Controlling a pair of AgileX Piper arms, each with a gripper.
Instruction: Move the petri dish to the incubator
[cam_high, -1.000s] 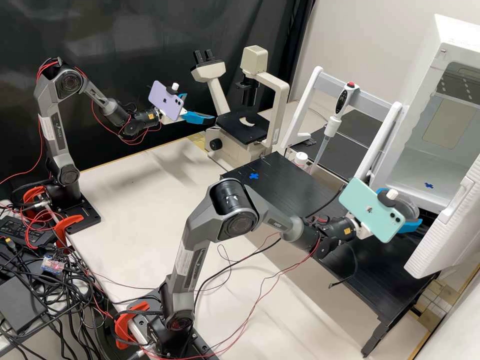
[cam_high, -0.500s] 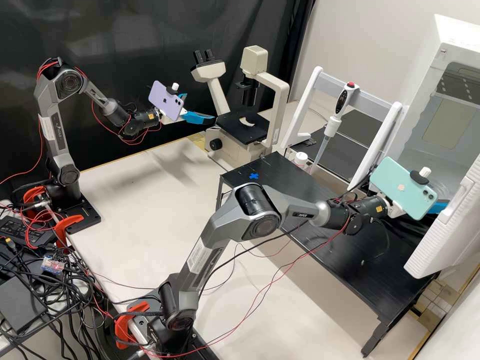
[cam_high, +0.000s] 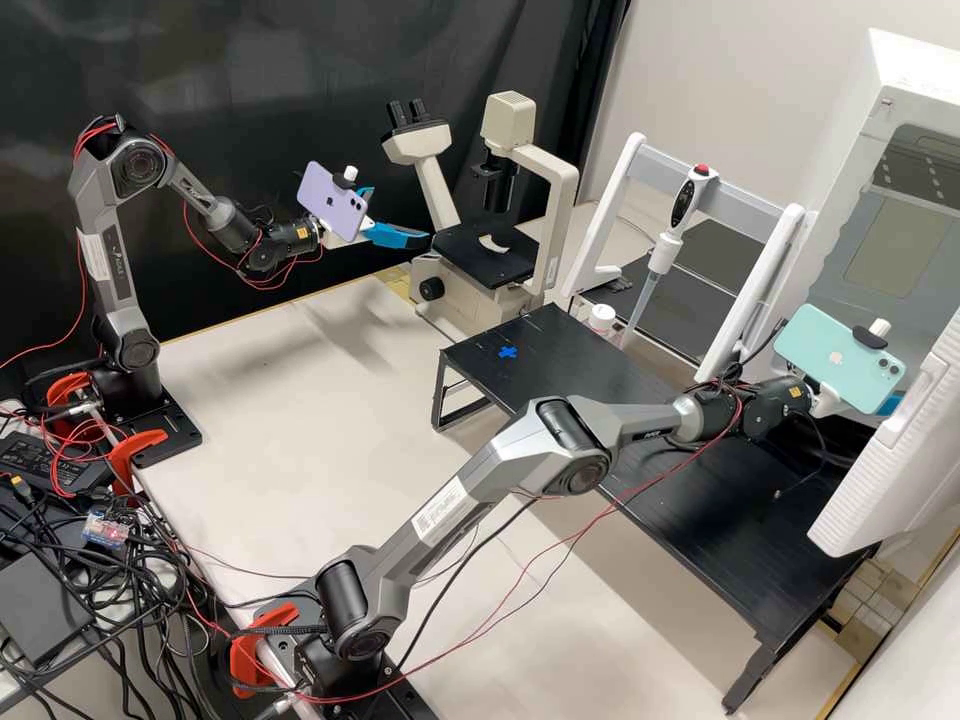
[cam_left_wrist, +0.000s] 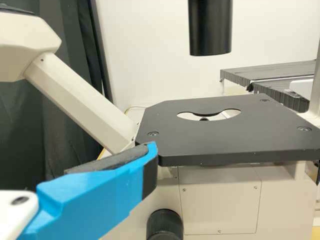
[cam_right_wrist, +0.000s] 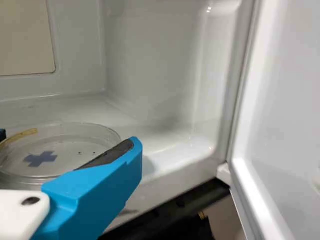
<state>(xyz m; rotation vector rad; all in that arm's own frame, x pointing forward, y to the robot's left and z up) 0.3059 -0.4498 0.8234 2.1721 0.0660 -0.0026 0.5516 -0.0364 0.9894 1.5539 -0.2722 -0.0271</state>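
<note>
At the mouth of the open white incubator (cam_high: 905, 88), my right gripper (cam_high: 890, 402) is partly hidden behind its phone. In the right wrist view this right gripper (cam_right_wrist: 68, 142) is shut on the clear round petri dish (cam_right_wrist: 67, 167), level over the incubator floor (cam_right_wrist: 170, 145); a blue cross shows through the dish. I cannot tell whether dish and floor touch. Far off beside the microscope, my left gripper (cam_high: 398, 214) stands open and empty; one finger of that left gripper (cam_left_wrist: 100, 192) shows before the microscope stage (cam_left_wrist: 225, 142).
The incubator door (cam_high: 890, 450) stands open close beside the right gripper, as the door (cam_right_wrist: 280, 90) in the right wrist view confirms. A pipette (cam_high: 660, 255) hangs on its stand (cam_high: 745, 190) behind the black platform (cam_high: 590, 370). The microscope (cam_high: 555, 220) stands at the back.
The right arm has stretched out to the right, carrying the dish from in front of the incubator into its opening. The left arm has kept still.
</note>
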